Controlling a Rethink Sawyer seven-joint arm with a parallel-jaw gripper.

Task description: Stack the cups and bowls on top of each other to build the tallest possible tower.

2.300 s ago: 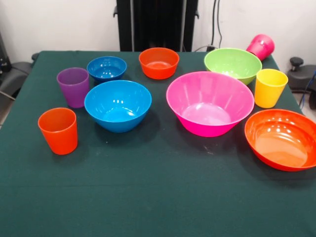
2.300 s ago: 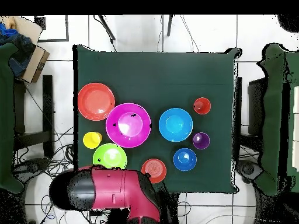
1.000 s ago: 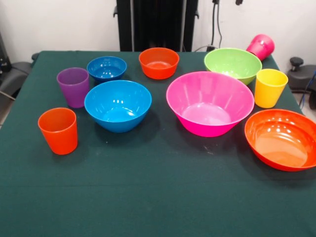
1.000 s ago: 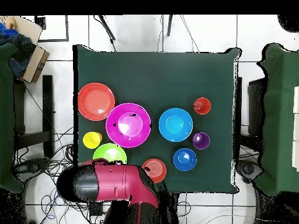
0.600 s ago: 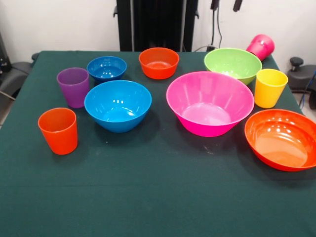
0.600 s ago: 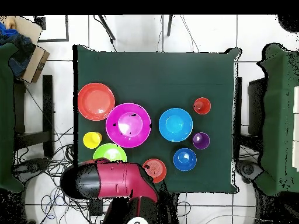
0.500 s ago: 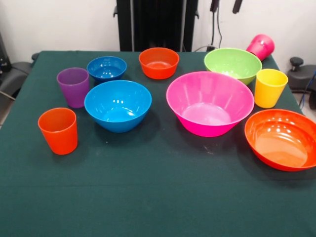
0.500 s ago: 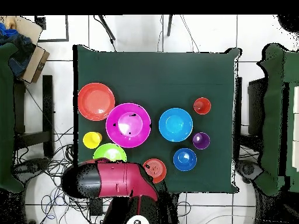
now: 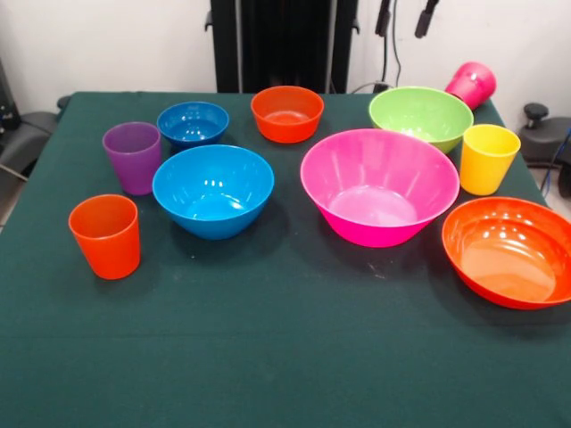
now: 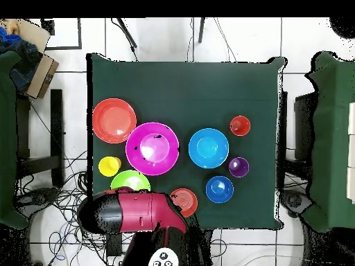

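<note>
Gripper (image 9: 404, 18) hangs above the lime bowl (image 9: 421, 116), fingers spread and empty; cups and bowls sit unstacked.

no text, label, brand, number or sign can be read in the front view or in the overhead view. the cups and the bowls have plain colours with nothing printed on them, and the green cloth is also plain.
</note>
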